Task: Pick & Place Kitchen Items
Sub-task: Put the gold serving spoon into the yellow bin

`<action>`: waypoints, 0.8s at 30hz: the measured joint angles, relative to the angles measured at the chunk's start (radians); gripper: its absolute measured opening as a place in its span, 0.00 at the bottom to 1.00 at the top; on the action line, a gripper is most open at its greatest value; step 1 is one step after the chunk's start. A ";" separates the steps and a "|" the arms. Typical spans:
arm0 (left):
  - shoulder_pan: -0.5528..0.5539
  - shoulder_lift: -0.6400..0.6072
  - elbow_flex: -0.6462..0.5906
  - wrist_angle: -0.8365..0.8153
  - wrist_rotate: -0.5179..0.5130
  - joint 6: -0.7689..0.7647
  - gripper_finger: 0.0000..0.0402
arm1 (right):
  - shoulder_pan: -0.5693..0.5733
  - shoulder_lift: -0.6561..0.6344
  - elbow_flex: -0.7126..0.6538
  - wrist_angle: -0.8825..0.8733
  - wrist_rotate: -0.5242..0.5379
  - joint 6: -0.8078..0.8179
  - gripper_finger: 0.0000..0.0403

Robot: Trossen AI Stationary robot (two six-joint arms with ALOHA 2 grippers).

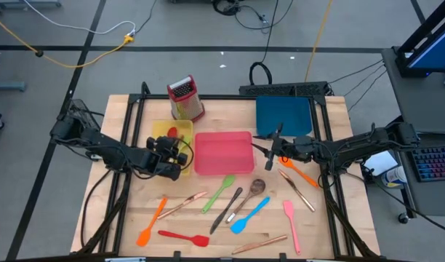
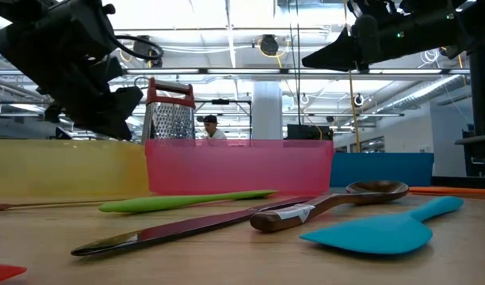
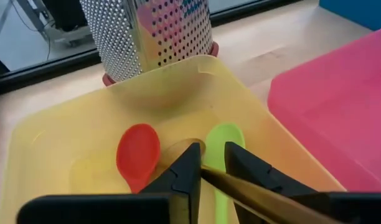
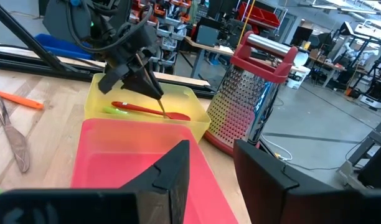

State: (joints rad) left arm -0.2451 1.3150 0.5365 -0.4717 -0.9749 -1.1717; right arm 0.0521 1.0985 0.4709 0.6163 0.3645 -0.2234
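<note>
My left gripper (image 1: 180,157) hangs over the yellow tray (image 1: 158,131), pointing down into it, fingers a little apart. A gold-coloured utensil handle (image 3: 253,194) runs through the gap. A red spoon (image 3: 139,153) and a green spoon (image 3: 224,140) lie on the tray's floor. My right gripper (image 1: 269,144) waits open and level between the pink tray (image 1: 223,153) and the blue tray (image 1: 283,116), with nothing between its fingers. Several utensils lie flat on the near half of the table, among them a green spatula (image 1: 219,193), a dark knife (image 1: 226,211) and a blue spatula (image 1: 249,215). My left gripper has the gold handle (image 3: 209,175) lying slantwise in the gap between its fingers, which come from above and slant down into the yellow tray. Whether the fingers touch the handle I cannot tell. The handle's far end reaches down toward the tray floor.
An upright metal grater (image 1: 185,98) with a red top stands just beyond the yellow tray. Orange (image 1: 150,222), red (image 1: 185,237) and pink (image 1: 291,225) spatulas lie near the front edge. Copper cutlery (image 1: 299,191) and an orange utensil (image 1: 299,173) lie below the right arm.
</note>
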 joint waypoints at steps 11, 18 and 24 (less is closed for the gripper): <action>0.000 -0.001 0.020 -0.004 0.165 0.067 0.19 | 0.000 0.000 0.000 0.000 0.000 0.001 0.29; 0.006 -0.001 0.059 -0.041 0.366 0.108 0.19 | 0.000 0.000 0.000 0.000 -0.002 0.002 0.29; 0.005 -0.001 0.089 -0.106 0.434 0.114 0.14 | 0.000 0.000 0.000 -0.003 -0.002 0.002 0.28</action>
State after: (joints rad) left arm -0.2398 1.3140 0.6260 -0.5779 -0.5409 -1.0574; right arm 0.0521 1.0985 0.4709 0.6134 0.3622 -0.2218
